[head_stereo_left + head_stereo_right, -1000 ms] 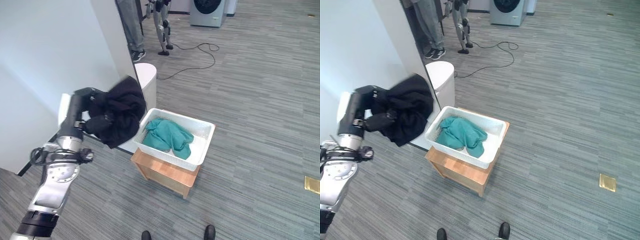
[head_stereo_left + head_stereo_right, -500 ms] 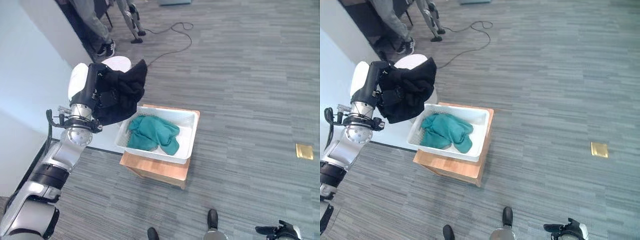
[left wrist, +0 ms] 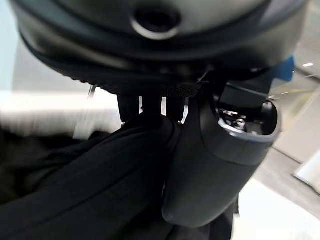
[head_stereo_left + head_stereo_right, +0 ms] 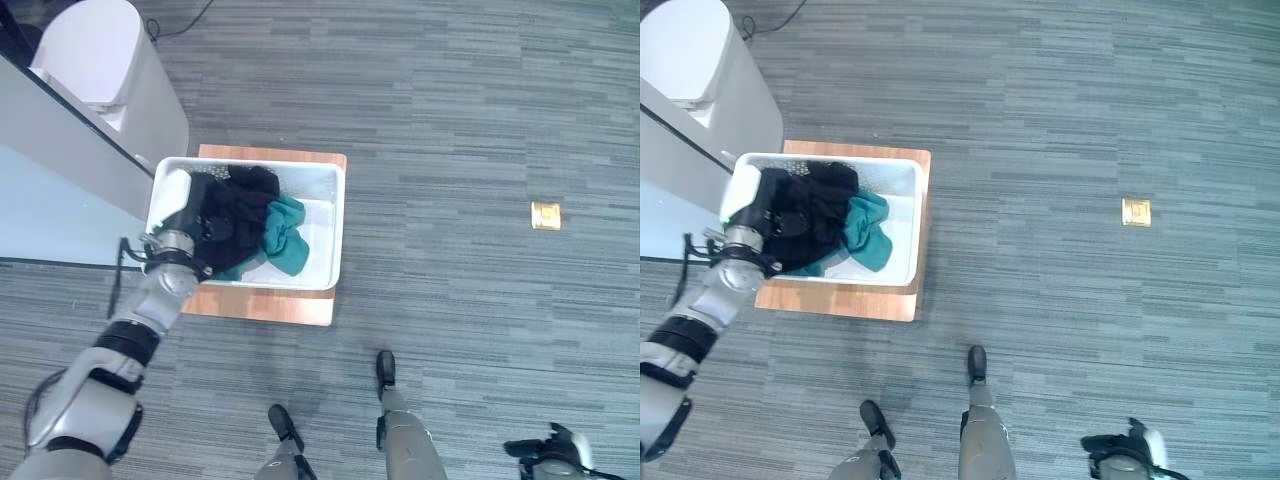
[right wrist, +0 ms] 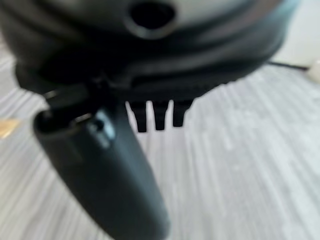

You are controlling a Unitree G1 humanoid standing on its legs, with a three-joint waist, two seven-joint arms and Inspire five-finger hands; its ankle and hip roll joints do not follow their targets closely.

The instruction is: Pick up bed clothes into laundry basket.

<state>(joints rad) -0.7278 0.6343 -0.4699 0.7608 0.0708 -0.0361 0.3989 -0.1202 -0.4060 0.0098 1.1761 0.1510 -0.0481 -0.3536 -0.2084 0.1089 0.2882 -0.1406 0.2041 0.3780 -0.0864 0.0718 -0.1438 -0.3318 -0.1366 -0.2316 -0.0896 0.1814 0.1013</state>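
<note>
Left of centre in the left eye view, the robot's left hand [image 4: 196, 232] reaches into a white laundry basket [image 4: 335, 215] with a black garment [image 4: 232, 215], the bundle lying inside the basket's left half and partly over a teal garment [image 4: 283, 236] already there. In the left wrist view, black cloth is wedged between the thumb and the fingers [image 3: 150, 106], which appear curled onto it, so the hand seems to have hold of the garment. The basket sits on a low wooden stool [image 4: 262, 303] on grey carpet [image 4: 480, 130], just beside a white partition [image 4: 60, 190] at the frame's left and near a white bin [image 4: 115, 75] in the upper left. The right hand [image 4: 548, 450] hangs at the lower right corner above the carpet; its wrist view shows short finger stubs pointing straight and holding nothing. The step in hand looks like the drop-off: next the left fingers need to loosen and lift clear without dragging cloth back over the rim.
</note>
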